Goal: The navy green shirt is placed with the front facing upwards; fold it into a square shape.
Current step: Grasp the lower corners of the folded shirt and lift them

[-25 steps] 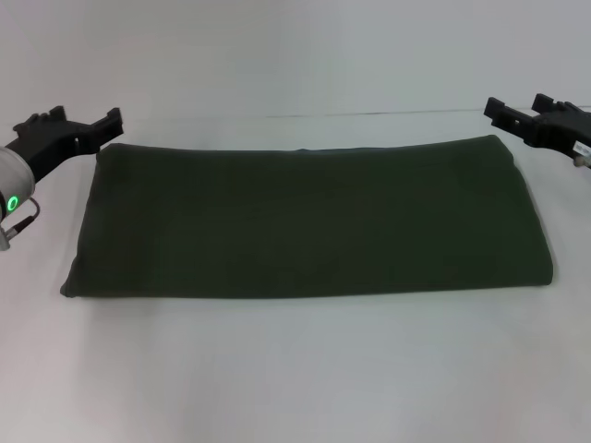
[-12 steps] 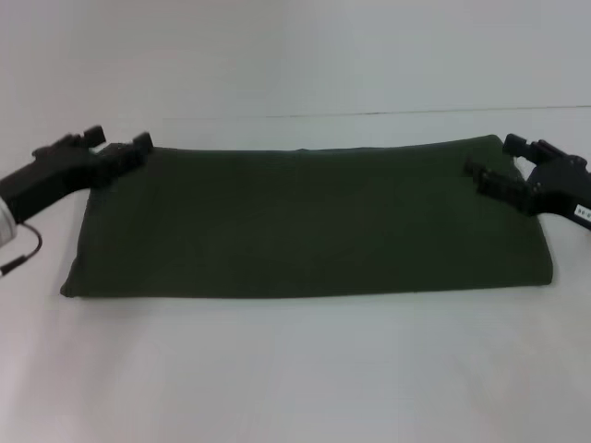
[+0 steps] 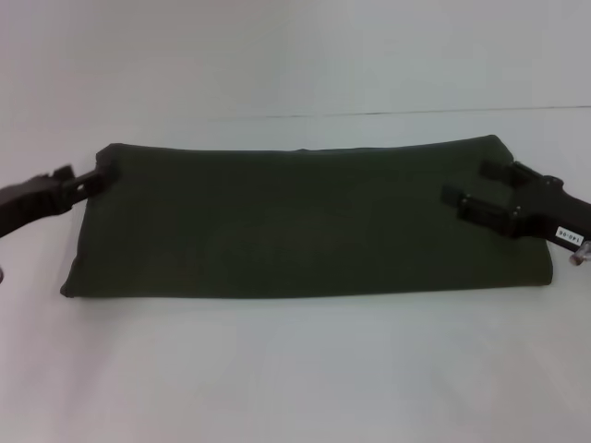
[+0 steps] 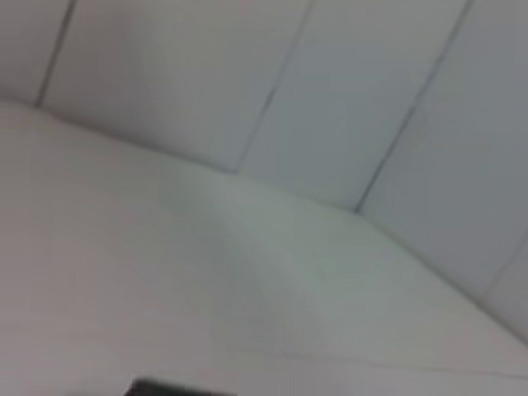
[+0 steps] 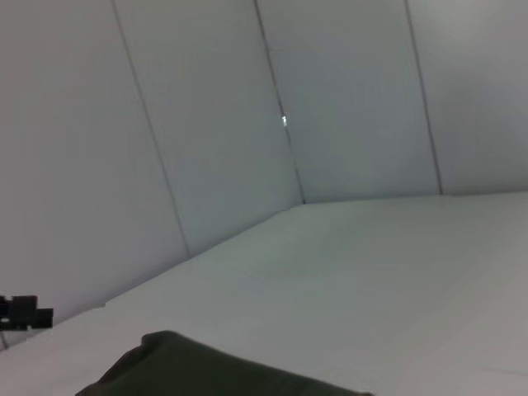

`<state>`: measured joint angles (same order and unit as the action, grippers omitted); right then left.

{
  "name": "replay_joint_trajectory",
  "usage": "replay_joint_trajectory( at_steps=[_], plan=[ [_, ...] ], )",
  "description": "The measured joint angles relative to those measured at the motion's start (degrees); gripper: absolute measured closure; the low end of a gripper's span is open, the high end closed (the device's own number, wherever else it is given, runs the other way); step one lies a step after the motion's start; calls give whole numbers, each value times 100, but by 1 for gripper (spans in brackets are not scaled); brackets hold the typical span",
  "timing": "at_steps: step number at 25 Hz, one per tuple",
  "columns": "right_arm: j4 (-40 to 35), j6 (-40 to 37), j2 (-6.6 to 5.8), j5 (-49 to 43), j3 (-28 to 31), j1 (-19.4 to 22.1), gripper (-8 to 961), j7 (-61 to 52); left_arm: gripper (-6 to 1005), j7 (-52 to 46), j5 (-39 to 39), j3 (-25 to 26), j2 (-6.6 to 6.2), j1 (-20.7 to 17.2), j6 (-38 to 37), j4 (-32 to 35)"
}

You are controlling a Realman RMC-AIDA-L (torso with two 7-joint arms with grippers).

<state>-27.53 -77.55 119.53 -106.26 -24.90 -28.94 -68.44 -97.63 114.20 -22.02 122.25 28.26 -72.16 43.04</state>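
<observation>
Shirt first: the navy green shirt [image 3: 309, 220] lies on the white counter [image 3: 295, 369] as a long, flat band, already folded lengthwise, no lettering showing. At its left short edge we see the left end effector [image 3: 92, 181], raised and not touching the cloth near the far corner; its fingers are parted. Over the right end sits the right end effector [image 3: 480, 192], its two fingers spread apart above the fabric, gripping nothing. We judge the step in hand to be taking hold of both ends. Next, each end needs a firm pinch through all layers, then one end carried across to make a square.
</observation>
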Motion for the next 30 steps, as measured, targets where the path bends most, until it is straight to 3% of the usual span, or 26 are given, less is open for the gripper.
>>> replay_joint_trajectory(
  at_steps=[11,19,30],
  plan=[
    [10,-47,0,32,-59,15,23,-118,112,-40,364,229,116,-386,-73,403],
    [20,-65,8,25,-76,-1,24,-117,112,50,1662,26,61,-236,-328,579],
    [164,-69,18,17,-77,19,24,-117,111,-226,2159,41,28,-119,-224,632]
  ],
)
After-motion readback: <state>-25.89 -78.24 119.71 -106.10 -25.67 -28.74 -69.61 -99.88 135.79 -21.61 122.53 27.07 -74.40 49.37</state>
